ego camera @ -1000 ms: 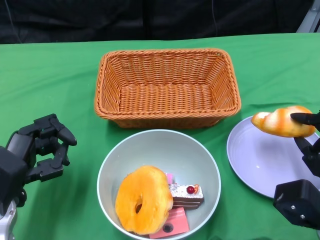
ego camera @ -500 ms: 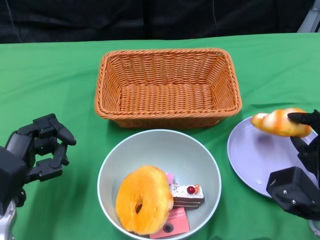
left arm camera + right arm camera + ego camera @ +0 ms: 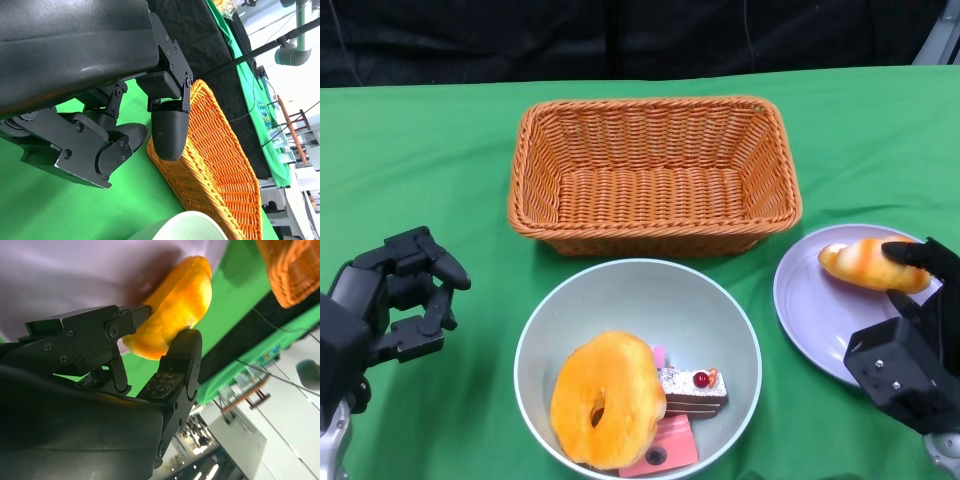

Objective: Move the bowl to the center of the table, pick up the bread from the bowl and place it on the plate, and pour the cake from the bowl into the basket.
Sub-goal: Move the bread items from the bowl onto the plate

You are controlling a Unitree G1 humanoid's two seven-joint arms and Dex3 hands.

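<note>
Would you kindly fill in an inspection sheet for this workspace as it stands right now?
Surface: green tablecloth, no spills seen.
Job's things: bowl near the front centre holds a doughnut and cake slices; wicker basket behind it has nothing inside; croissant low over the plate, contact unclear.
Clutter: nothing seen.
Hands: right hand grips the croissant; left hand holds nothing, fingers curled, beside the bowl.
Cables: thin cables against the black backdrop in the wrist views.
Surroundings: black curtain behind the table; room furniture, blurred.
</note>
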